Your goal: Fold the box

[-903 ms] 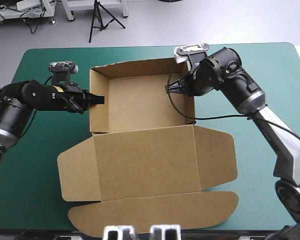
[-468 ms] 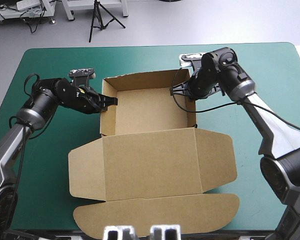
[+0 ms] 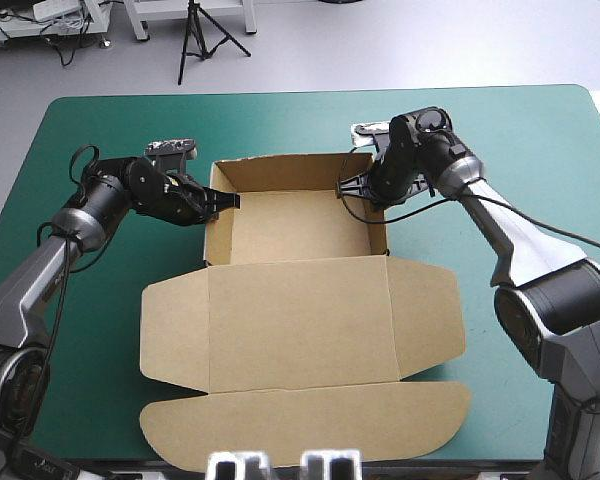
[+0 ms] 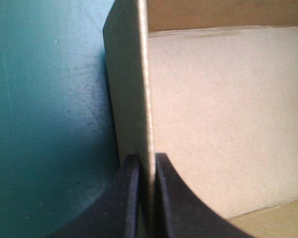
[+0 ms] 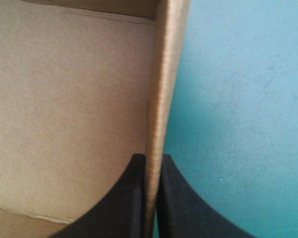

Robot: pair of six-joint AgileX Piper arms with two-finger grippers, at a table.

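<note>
If scuffed, teal-green cover (image 3: 540, 150) under box (image 3: 295, 225)

Left arm (image 3: 90, 205): black rounded wrist, silver-grey forearm.
Right arm (image 3: 510, 235): same black and silver-grey.
Fingers (image 4: 121, 198): black, narrow, straight, tapering.
</note>
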